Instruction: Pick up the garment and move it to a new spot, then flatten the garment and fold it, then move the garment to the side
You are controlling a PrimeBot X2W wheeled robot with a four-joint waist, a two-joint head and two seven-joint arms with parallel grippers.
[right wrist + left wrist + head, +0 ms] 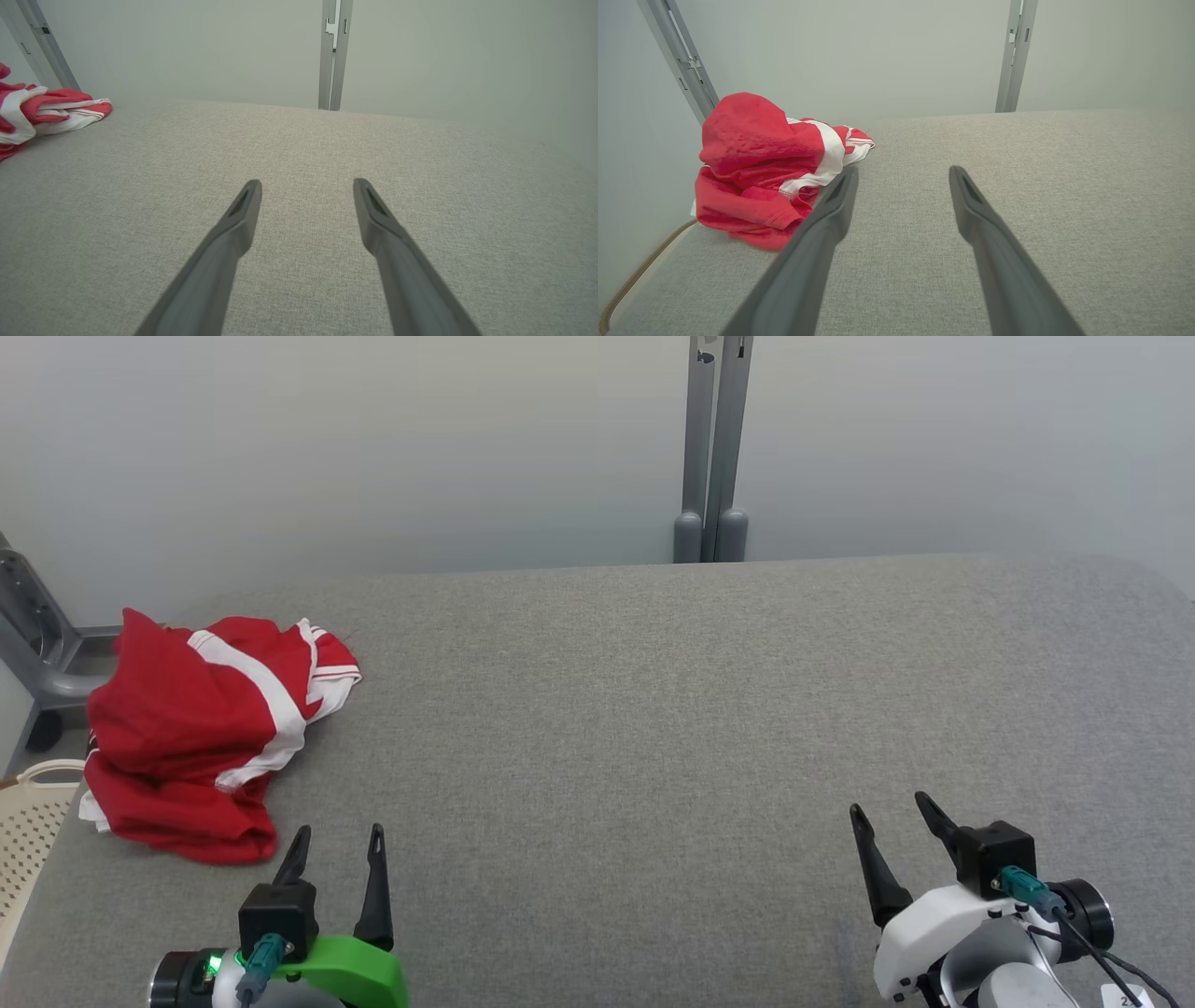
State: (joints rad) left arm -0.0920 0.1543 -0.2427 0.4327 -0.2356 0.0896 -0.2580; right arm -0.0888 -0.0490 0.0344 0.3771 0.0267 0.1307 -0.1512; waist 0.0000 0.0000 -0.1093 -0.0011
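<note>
Step one, the pick-up, not begun as I read it. The garment (201, 737) is a crumpled red heap with white stripes, lying at the far left of the grey padded table (653, 709), close to its left edge. A pale basket (33, 821) sits just off that edge.

My left gripper (339, 831) is on the near side, just right of the heap, fingers spread and empty. In the left wrist view one fingertip lines up with the heap's edge; I cannot tell if it touches. My right gripper (888, 805) is at the near right, also spread and empty, well apart from the cloth.

Next I'd swing the left gripper further left and onto a raised fold, pinch it, then lift and carry it toward the middle. The cloth is bunched, so I'd likely catch several layers.
</note>
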